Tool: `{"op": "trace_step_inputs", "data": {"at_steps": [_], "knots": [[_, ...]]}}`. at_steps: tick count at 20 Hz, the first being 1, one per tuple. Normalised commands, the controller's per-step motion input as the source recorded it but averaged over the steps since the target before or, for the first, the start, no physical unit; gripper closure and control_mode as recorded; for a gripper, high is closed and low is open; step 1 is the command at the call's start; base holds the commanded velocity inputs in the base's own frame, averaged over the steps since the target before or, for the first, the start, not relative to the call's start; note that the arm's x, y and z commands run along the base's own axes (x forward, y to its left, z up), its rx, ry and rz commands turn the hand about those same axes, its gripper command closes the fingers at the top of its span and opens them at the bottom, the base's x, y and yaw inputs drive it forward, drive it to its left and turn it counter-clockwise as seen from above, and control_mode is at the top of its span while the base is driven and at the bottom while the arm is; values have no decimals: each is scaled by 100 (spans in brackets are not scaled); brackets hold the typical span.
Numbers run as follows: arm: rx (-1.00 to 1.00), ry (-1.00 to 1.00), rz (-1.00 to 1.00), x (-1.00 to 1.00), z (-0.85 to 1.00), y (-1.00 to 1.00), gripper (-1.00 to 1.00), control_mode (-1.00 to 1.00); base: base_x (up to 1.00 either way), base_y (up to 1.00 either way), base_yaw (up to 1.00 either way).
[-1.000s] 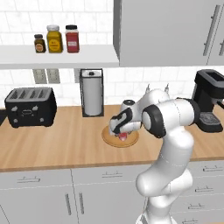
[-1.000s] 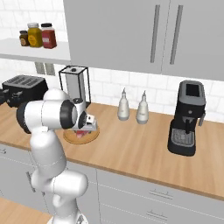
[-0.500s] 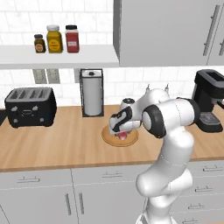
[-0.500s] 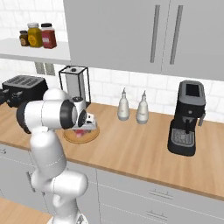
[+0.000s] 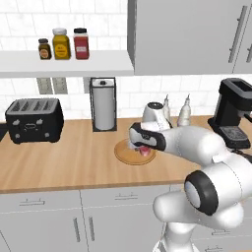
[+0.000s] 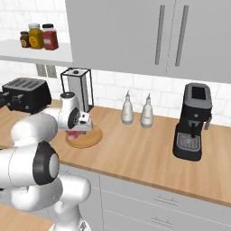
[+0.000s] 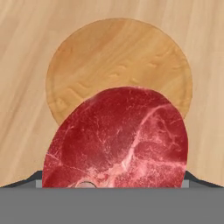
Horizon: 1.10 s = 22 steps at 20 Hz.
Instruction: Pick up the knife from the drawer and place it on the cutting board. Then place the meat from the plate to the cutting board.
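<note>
**Meat and plate, second step of the task.** The meat (image 7: 118,140) is held in the gripper, raised above the near rim of the plate (image 7: 109,57); in the hand view it overlaps that rim and covers the lower half of the disc. The gripper (image 5: 141,145) hangs straight over it, one fingertip at each flank of the meat. The jaws stand wide, about as wide as the meat itself. They already press on it.

**Change.** Over the last second the hand has shifted and turned above the plate, taking the meat with it, and the plate keeps its place. The approach therefore appears finished. The step in hand is judged to be the carry of the meat to the board, with the grasp and the lift already done.

**Edges and room.** The plate sits mid-depth on the counter (image 5: 74,162), apart from the front edge and from the wall. Bare wood lies to its left as far as the toaster (image 5: 33,119). The paper towel holder (image 5: 104,103) stands behind and to the left. Two bottles (image 5: 184,112) stand behind and to the right, with the coffee machine (image 5: 235,110) beyond them. The wall cabinets hang well above. A straight lift looks free; a sideways carry is safest once clear of the holder and bottles.
</note>
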Motion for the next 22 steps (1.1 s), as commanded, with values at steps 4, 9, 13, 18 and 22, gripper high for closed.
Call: {"op": "trace_step_inputs", "data": {"at_steps": [4, 9, 13, 18, 22], "knots": [[0, 0, 0, -88, 100, 1, 100, -100, 0, 0, 0], [0, 1, 0, -39, 56, 15, 100, -100, 0, 0, 0], [-4, 1, 0, -21, -8, 26, 100, -100, 0, 0, 0], [1, 1, 0, -8, 2, 4, 100, -100, 0, 0, 0], [5, 0, -2, -22, 30, 0, 100, -100, 0, 0, 0]]}}
